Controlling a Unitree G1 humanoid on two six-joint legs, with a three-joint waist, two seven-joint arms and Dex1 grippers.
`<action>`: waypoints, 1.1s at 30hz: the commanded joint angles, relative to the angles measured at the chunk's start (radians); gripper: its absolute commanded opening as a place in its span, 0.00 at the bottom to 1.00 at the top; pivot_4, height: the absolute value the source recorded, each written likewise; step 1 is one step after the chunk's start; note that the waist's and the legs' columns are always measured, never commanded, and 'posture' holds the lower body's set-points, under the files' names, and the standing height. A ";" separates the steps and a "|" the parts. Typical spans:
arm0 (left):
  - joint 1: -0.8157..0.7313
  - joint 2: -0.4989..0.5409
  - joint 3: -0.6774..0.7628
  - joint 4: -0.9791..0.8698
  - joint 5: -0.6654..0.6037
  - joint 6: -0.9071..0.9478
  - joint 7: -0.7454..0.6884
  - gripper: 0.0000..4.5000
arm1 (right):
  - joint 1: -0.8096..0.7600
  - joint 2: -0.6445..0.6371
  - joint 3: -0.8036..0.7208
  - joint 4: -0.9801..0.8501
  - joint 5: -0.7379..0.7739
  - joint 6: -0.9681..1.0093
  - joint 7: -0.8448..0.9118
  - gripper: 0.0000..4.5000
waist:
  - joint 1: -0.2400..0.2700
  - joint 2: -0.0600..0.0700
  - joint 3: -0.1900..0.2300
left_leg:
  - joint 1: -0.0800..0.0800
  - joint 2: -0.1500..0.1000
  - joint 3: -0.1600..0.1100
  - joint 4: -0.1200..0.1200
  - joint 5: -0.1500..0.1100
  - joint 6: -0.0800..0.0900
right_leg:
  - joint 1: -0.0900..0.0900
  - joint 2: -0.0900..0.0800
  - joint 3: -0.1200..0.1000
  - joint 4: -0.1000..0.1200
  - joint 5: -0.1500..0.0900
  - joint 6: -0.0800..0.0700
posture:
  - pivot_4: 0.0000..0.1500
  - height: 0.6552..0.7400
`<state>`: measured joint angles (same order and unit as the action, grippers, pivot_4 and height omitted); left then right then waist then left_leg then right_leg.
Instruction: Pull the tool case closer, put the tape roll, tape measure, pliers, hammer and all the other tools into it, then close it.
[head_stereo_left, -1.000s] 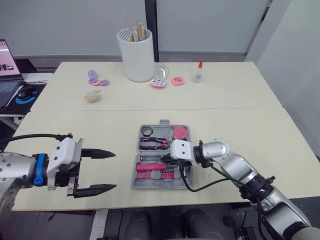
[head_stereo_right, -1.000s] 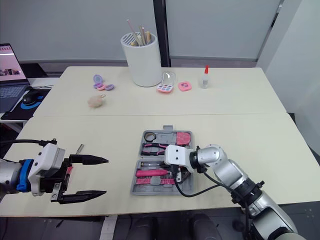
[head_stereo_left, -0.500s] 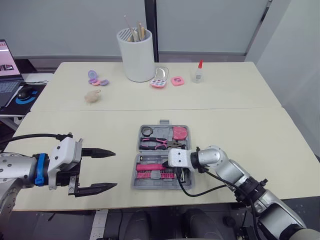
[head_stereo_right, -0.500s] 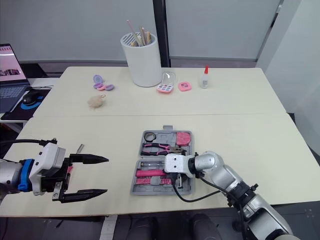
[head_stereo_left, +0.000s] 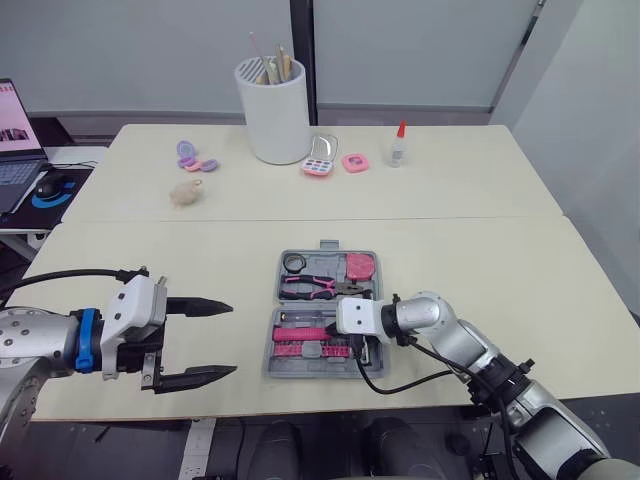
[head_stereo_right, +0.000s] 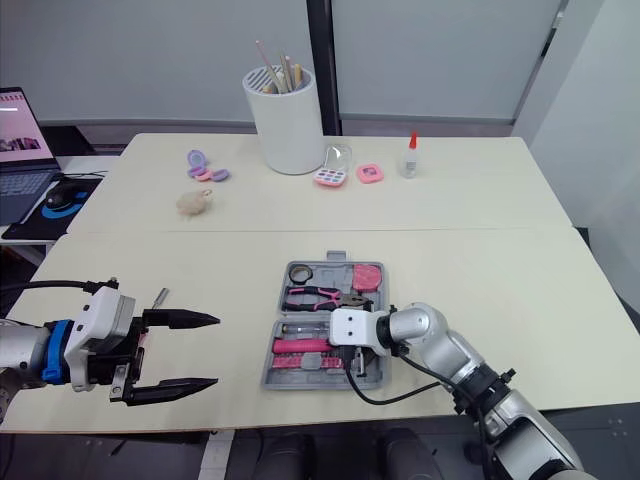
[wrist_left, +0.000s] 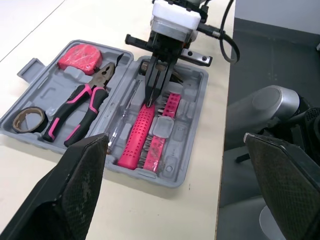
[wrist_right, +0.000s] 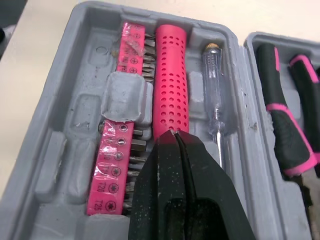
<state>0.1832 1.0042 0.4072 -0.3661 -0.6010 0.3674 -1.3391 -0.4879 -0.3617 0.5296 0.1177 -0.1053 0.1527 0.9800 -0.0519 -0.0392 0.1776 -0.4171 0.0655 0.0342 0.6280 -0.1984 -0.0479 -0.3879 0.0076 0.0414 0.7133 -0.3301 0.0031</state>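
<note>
Right gripper has dropped toward the front edge of the table over the last second, and now it sits low over the near half of the tool case. Its two black fingers are pressed flat together with nothing between them, tips resting at the end of the pink handle; whether that handle is a hammer's or a driver's, I cannot tell. In the last half second it has barely budged, so this reads as nudging the handle down into its slot rather than carrying anything. The case lies open near the front edge, about midway along it. In the near half, the handle lies between the bit strip and the clear screwdriver. The far half holds the pliers, tape roll and tape measure. The left gripper hasn't shifted: spread wide, empty, over the front left of the table, well apart from the case. Packing looks close to finished, and the lid is not yet shut. As for writing, the bit strip carries size marks, and T20 can be read there.
</note>
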 joint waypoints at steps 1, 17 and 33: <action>-0.012 0.010 0.095 0.046 -0.063 0.061 0.013 1.00 | -0.003 -0.053 -0.138 -0.176 0.132 0.075 0.050 0.10 | 0.000 0.000 0.000 | 0.000 0.000 0.000 0.000 0.000 0.000 | 0.000 0.000 0.000 0.000 0.000 0.000 | 1.00 1.00; -0.085 0.242 0.327 0.784 0.074 -0.007 -0.108 1.00 | 0.270 -0.598 -0.793 -0.309 0.506 0.242 0.249 0.98 | 0.006 0.000 0.001 | 0.001 0.001 0.001 -0.002 0.000 0.000 | -0.001 -0.001 -0.002 -0.001 -0.002 -0.001 | 1.00 1.00; -0.292 0.312 0.184 1.263 0.198 -0.192 -0.187 1.00 | 0.325 -0.623 -0.839 -0.207 0.510 0.196 0.228 0.99 | 0.000 0.000 0.001 | 0.000 0.000 0.002 -0.002 0.000 0.000 | -0.001 -0.001 -0.001 -0.001 -0.002 -0.001 | 1.00 1.00</action>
<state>-0.0967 1.2821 0.5914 0.8816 -0.4109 0.1937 -1.5181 -0.1408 -0.9741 -0.2934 -0.0866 0.3965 0.3723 1.2137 -0.0519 -0.0389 0.1785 -0.4169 0.0658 0.0362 0.6257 -0.1985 -0.0478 -0.3891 0.0062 0.0403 0.7129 -0.3319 0.0022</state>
